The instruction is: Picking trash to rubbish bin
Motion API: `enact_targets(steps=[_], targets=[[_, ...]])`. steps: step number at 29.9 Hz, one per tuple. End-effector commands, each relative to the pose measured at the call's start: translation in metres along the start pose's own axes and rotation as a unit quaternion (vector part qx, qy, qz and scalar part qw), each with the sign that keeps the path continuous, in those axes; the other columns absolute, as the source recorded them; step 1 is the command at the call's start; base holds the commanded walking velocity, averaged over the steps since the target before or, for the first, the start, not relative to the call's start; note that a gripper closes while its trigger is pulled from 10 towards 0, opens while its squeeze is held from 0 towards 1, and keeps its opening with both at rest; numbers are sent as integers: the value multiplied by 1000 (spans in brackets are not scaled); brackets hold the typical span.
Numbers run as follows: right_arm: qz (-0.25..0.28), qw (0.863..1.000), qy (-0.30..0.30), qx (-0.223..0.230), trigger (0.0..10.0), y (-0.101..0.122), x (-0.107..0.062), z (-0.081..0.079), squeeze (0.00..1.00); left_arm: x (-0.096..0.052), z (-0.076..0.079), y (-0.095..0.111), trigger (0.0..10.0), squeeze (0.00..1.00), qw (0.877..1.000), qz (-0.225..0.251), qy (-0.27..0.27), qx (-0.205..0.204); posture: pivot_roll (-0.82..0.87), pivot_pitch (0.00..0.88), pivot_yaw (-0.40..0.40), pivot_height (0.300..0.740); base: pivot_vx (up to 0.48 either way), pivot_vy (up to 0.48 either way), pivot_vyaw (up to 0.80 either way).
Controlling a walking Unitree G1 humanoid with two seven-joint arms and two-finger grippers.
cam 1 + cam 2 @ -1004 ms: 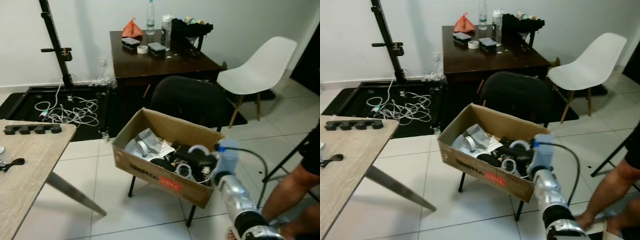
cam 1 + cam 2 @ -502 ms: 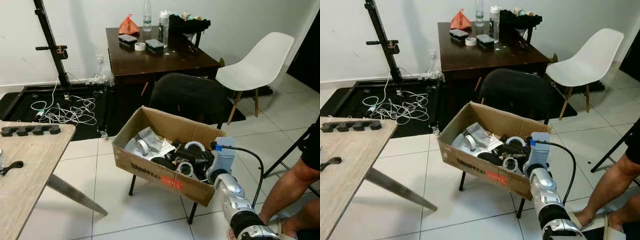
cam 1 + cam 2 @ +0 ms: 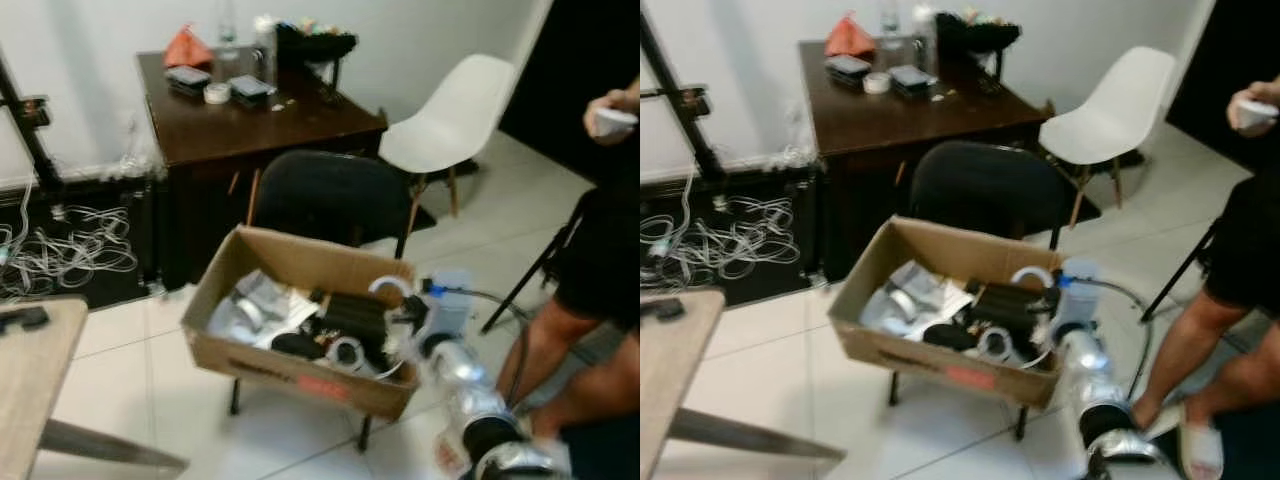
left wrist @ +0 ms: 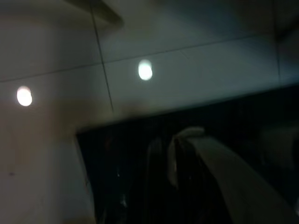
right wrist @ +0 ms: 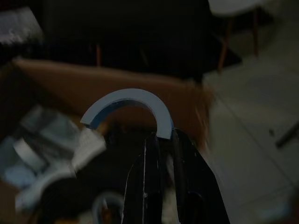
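An open cardboard box [image 3: 290, 375] sits on a black chair [image 3: 325, 195] and holds several bits of trash: crumpled paper, tape rolls, black pieces. My right gripper [image 5: 161, 137] is shut on one end of a curved white-blue strip [image 5: 128, 100]. It holds that strip [image 3: 390, 287] just above the box's right end. The silver right arm [image 3: 465, 385] reaches in from the lower right. The left wrist view is dark, with floor tiles [image 4: 187, 56] and a black mat [image 4: 117, 177] below the hanging left arm.
A person stands close at the right, legs [image 3: 560, 330] beside my arm and a hand [image 3: 610, 115] holding something white. A white chair [image 3: 450, 125] and a dark table [image 3: 260, 110] stand behind the box. A wooden tabletop [image 3: 25, 400] and floor cables [image 3: 60, 250] are on the left.
The camera has swung, shifting the whole scene left and blurring it; the person's hand has come into view. My right gripper stays over the box's right end with the strip.
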State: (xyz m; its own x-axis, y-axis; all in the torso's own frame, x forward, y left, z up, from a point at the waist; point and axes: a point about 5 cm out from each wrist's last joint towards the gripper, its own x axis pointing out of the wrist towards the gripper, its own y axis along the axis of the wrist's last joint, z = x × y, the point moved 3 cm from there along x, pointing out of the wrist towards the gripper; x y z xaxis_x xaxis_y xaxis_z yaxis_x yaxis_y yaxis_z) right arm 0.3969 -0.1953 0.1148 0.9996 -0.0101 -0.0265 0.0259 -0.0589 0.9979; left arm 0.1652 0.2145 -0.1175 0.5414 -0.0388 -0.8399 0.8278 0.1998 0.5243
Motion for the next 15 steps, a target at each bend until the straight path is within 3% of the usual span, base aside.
enact_targets(steps=[1, 15], targets=[[-8, 1000, 7, 5, 10000, -8, -2, -7, 0, -6, -7, -24, 10000, 0, 999, -37, 10, -4, -99, 150, 31, 740, 255, 0, 0], [-27, 1000, 4, -15, 10000, -13, -3, -1, 0, -5, -6, -25, 10000, 0, 999, -36, 20, -11, -103, 152, 33, 740, 0, 0, 0]])
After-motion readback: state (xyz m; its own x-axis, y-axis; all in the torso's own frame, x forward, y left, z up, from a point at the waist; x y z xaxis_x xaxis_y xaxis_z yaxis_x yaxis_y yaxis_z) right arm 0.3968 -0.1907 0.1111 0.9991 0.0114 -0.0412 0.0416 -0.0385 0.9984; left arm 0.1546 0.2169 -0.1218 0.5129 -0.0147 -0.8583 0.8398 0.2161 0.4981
